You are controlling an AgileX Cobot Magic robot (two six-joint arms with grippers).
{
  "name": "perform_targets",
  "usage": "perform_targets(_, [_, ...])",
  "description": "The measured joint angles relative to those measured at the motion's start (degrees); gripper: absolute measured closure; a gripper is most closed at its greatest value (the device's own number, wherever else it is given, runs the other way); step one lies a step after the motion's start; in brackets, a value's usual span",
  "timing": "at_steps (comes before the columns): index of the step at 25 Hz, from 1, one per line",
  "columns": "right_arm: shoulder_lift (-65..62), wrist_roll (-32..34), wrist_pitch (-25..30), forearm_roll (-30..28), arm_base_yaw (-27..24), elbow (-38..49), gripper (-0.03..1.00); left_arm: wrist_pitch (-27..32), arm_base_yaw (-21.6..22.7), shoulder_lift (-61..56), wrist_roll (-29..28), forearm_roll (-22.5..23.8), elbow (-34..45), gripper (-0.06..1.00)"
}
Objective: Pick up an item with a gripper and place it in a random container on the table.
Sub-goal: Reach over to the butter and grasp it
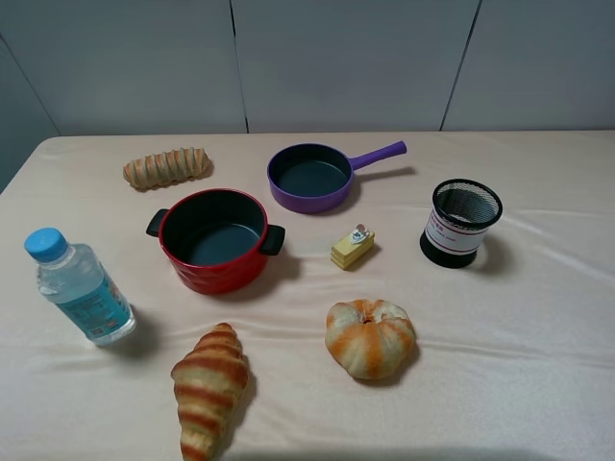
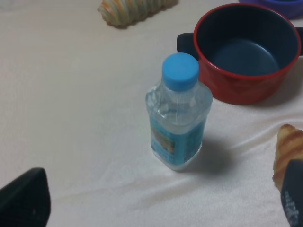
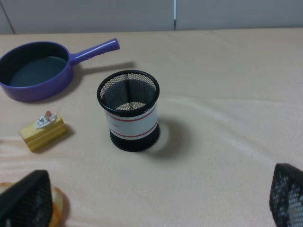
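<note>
The small yellow cake slice [image 1: 353, 247] with a white-and-red topping lies on the peach cloth table [image 1: 538, 336], between the red pot and the black mesh cup [image 1: 462, 222]. It also shows in the right wrist view [image 3: 43, 131], apart from the cup [image 3: 129, 109], which stands upright and empty. My right gripper [image 3: 156, 201] is open and empty, held back from the cup, with its fingertips [image 3: 26, 201] at the frame's corners. My left gripper [image 2: 158, 208] is open and empty, facing a water bottle. Neither arm shows in the exterior high view.
A red two-handled pot [image 1: 215, 238], a purple pan [image 1: 312, 176], a striped long bread [image 1: 167, 167], a water bottle [image 1: 79, 287], a croissant [image 1: 209, 386] and a round striped bun [image 1: 370, 336] stand around the table. In the left wrist view the bottle [image 2: 178, 113] stands in front of the pot [image 2: 246, 52].
</note>
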Motion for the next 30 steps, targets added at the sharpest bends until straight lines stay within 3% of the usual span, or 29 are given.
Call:
perform_targets(19, [0.6, -0.2, 0.2, 0.6, 0.0, -2.0, 0.27, -0.1, 0.0, 0.0, 0.0, 0.0, 0.0, -0.04])
perform_targets(30, [16.7, -0.7, 0.3, 1.5, 0.0, -6.1, 0.27, -0.1, 0.0, 0.0, 0.0, 0.0, 0.0, -0.04])
